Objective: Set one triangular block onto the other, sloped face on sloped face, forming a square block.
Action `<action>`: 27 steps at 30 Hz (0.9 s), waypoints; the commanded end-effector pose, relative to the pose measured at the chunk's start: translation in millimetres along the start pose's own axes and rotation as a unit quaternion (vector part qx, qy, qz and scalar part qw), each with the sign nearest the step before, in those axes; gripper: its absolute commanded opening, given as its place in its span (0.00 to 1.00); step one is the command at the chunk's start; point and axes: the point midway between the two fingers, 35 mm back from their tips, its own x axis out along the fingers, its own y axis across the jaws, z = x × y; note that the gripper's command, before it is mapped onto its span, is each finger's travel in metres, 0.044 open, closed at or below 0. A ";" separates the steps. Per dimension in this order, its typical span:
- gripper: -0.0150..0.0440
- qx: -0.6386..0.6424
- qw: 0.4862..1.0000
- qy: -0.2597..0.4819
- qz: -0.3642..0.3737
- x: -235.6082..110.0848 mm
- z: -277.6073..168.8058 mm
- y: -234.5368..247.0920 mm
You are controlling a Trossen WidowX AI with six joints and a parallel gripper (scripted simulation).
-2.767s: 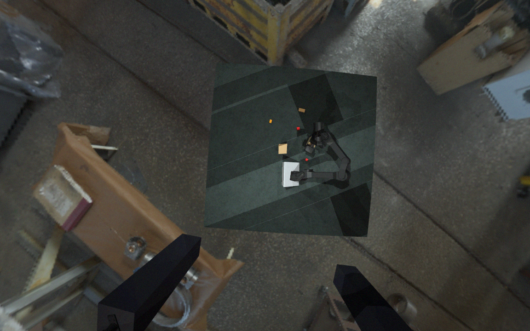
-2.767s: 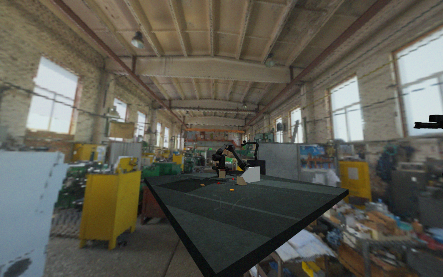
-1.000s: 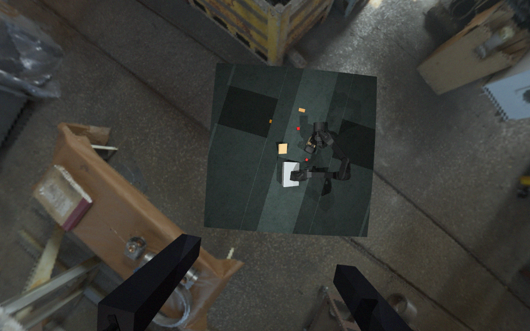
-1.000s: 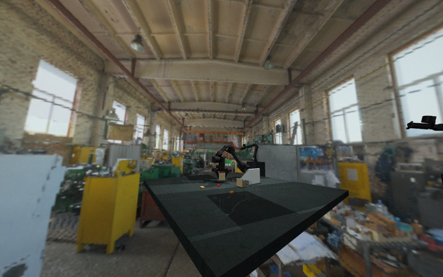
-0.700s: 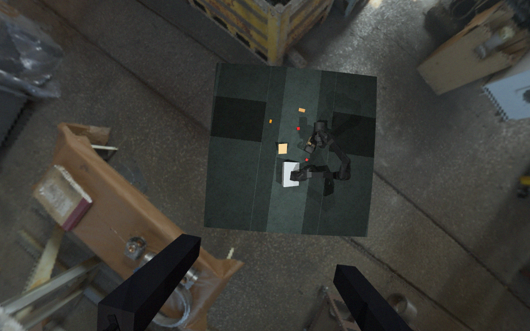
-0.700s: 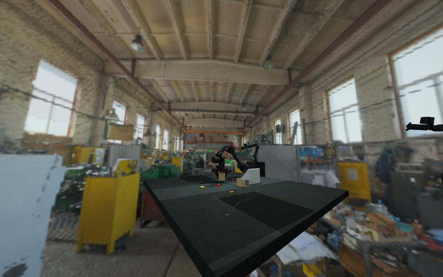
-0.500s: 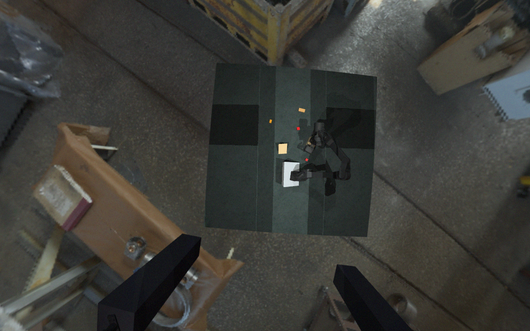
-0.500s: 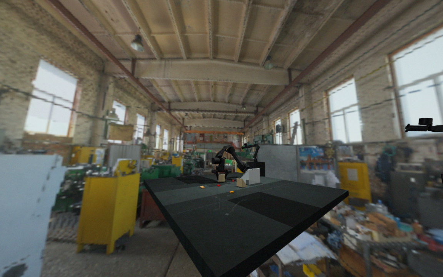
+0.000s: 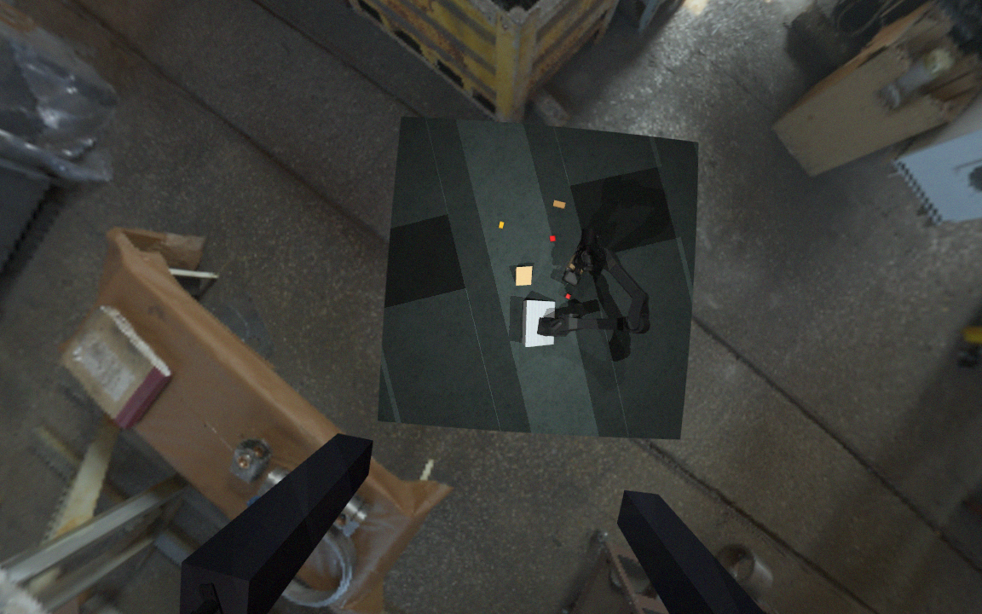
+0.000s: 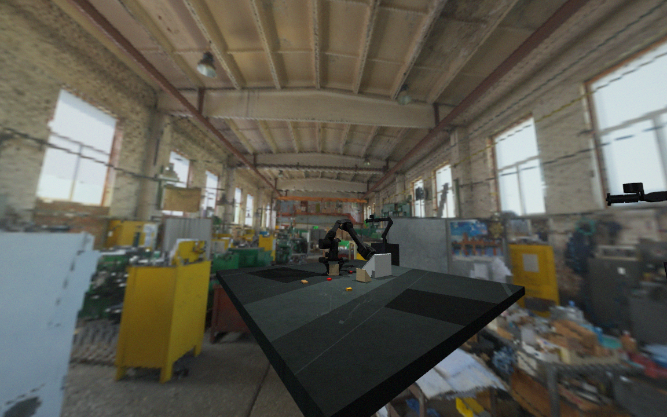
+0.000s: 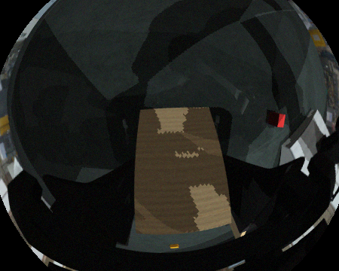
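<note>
My gripper is shut on a tan triangular block. It holds the block pointing down, low over the dark table. I cannot tell whether the block touches the table. The block fills the middle of the wrist view between the two dark fingers. The other tan triangular block lies on the table a short way off, apart from the gripper and next to the white wedge.
A large white wedge stands by the arm's base. Two small red cubes lie close to the gripper. Two small orange pieces lie farther out.
</note>
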 end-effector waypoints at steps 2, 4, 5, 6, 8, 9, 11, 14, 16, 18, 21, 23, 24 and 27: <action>0.43 0.000 1.000 0.000 0.000 -0.2 0.0 0.2; 0.52 0.000 1.000 0.000 0.000 -0.2 0.0 0.2; 0.57 0.000 1.000 0.000 0.000 -0.2 0.0 0.2; 0.61 0.000 1.000 0.000 0.000 -0.2 0.0 0.2; 0.70 0.000 1.000 0.000 0.000 -0.2 0.0 0.2; 0.74 0.000 1.000 0.000 0.000 -0.2 0.0 0.2; 0.83 0.000 1.000 0.000 0.000 -0.2 0.0 0.2; 0.97 0.000 1.000 0.000 0.000 -0.2 0.0 0.2; 1.00 0.000 1.000 0.000 0.000 -0.2 0.0 0.2; 1.00 0.000 1.000 0.000 0.000 -0.2 0.0 0.2; 1.00 0.000 1.000 0.000 0.000 -0.2 0.0 0.2; 1.00 0.000 1.000 0.001 0.000 -9.8 -1.0 1.0; 1.00 0.000 1.000 0.002 -0.001 -19.5 -1.7 1.4; 1.00 0.000 1.000 0.002 -0.001 -57.1 -1.1 0.5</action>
